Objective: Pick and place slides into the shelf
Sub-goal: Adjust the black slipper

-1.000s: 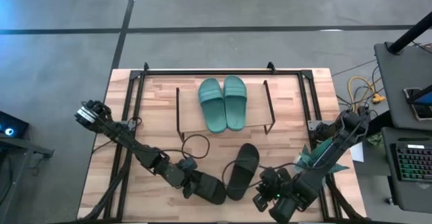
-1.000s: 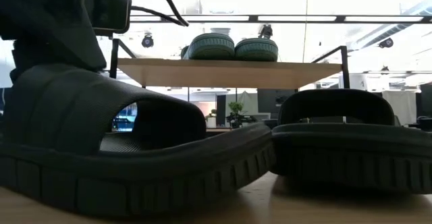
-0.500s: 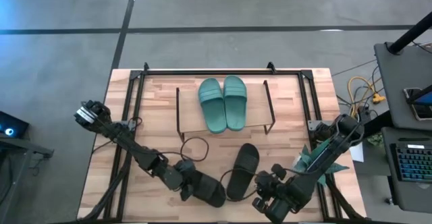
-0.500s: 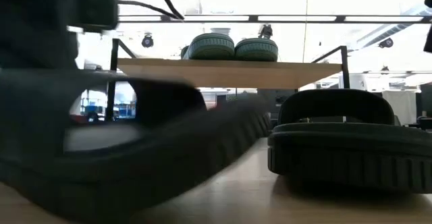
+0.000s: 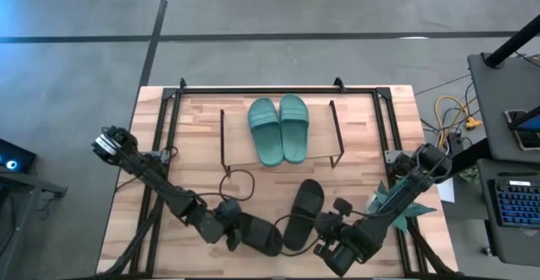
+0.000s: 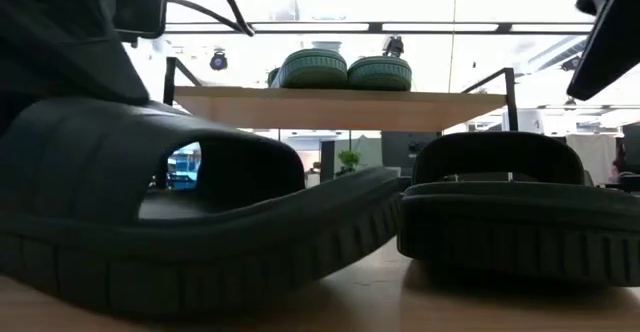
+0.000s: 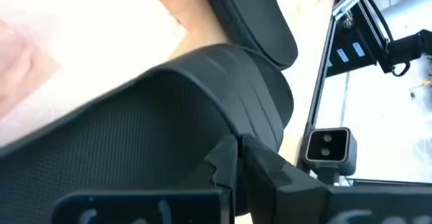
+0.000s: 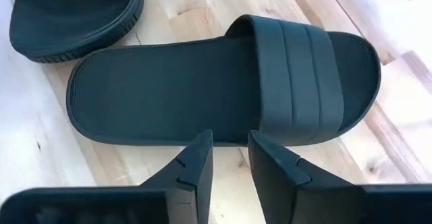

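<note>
- Pale wooden surface (image 5: 194, 137) with a black frame around it carries the shelf (image 5: 236, 155), the landmark here.
- On the shelf's light top board, two teal-green slides (image 5: 279, 128) lie side by side, touching.
- On the surface in front of the shelf, the second black slide (image 5: 302, 212) lies flat and slanted, strap toward the shelf.
- Just beside its heel end, farther from the shelf, the first black slide (image 5: 260, 236) is held by the left gripper (image 5: 234, 234); its jaws are clamped shut on the strap edge.
- Right gripper (image 8: 229, 158), on the other side of the second black slide, hovers at that slide's edge with jaws a narrow gap apart, holding nothing.
</note>
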### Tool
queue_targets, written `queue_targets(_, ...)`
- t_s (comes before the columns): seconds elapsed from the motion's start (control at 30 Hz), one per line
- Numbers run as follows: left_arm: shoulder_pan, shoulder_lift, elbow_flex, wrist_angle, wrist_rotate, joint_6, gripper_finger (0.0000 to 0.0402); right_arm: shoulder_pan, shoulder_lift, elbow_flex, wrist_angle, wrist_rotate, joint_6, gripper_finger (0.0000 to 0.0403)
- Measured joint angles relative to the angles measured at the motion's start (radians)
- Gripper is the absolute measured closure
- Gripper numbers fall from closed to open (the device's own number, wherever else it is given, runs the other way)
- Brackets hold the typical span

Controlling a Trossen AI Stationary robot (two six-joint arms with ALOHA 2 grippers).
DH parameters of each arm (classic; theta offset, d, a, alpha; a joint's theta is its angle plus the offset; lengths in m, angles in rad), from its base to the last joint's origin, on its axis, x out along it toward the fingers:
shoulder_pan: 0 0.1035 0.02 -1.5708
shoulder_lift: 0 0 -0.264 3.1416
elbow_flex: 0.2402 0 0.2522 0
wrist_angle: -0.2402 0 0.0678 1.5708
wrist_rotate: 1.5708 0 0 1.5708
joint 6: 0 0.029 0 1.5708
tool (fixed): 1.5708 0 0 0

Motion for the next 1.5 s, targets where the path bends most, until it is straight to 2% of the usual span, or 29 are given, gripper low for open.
queue_targets(0.13, 0.001, -0.022, -0.001, -0.024, -0.026, 0.053, 0.0401, -0.006, 0.000, 0.000, 0.003, -0.017, 0.004, 0.0308)
queue_targets(0.3, 0.001, -0.048, 0.000, -0.040, -0.127, 0.145, 0.0401, -0.005, 0.000, 0.000, 0.004, -0.020, 0.055, 0.0303)
queue_targets(0.4, 0.002, -0.052, 0.000, -0.042, -0.141, 0.167, 0.0401, -0.006, 0.000, 0.000, 0.005, -0.020, 0.060, 0.0303)
queue_targets(0.53, 0.020, -0.052, -0.001, -0.049, -0.058, -0.002, 0.0401, -0.005, 0.000, 0.000, 0.005, -0.020, 0.060, 0.0307)
queue_targets(0.6, 0.021, -0.047, -0.002, -0.051, -0.067, -0.147, 0.0401, -0.005, 0.000, 0.000, 0.005, -0.020, 0.060, 0.0307)
queue_targets(0.67, 0.021, -0.046, 0.002, -0.047, -0.091, -0.222, 0.0401, -0.005, 0.000, 0.000, 0.005, -0.020, 0.060, 0.0305)
queue_targets(0.9, 0.019, -0.046, 0.001, -0.095, -0.175, -0.324, 0.0401, -0.006, 0.000, 0.000, 0.004, -0.016, 0.056, 0.0301)
queue_targets(0.97, 0.019, -0.046, 0.001, -0.103, -0.144, -0.253, 0.0401, -0.006, 0.000, 0.000, 0.004, -0.016, 0.065, 0.0301)
queue_targets(1.1, 0.013, -0.052, 0.007, -0.093, -0.041, 0.062, 0.0401, -0.005, 0.000, -0.001, 0.004, -0.016, 0.075, 0.0300)
queue_targets(1.23, 0.015, -0.083, 0.011, -0.096, -0.026, 0.295, 0.0401, -0.005, 0.000, -0.005, 0.003, -0.016, 0.064, 0.0300)
queue_targets(1.37, 0.051, -0.108, 0.010, -0.155, -0.080, 0.331, 0.0401, -0.005, 0.000, -0.008, 0.003, -0.016, 0.063, 0.0300)
queue_targets(1.5, 0.077, -0.102, 0.010, -0.234, -0.038, 0.412, 0.0402, -0.005, 0.000, -0.008, 0.004, -0.020, 0.084, 0.0300)
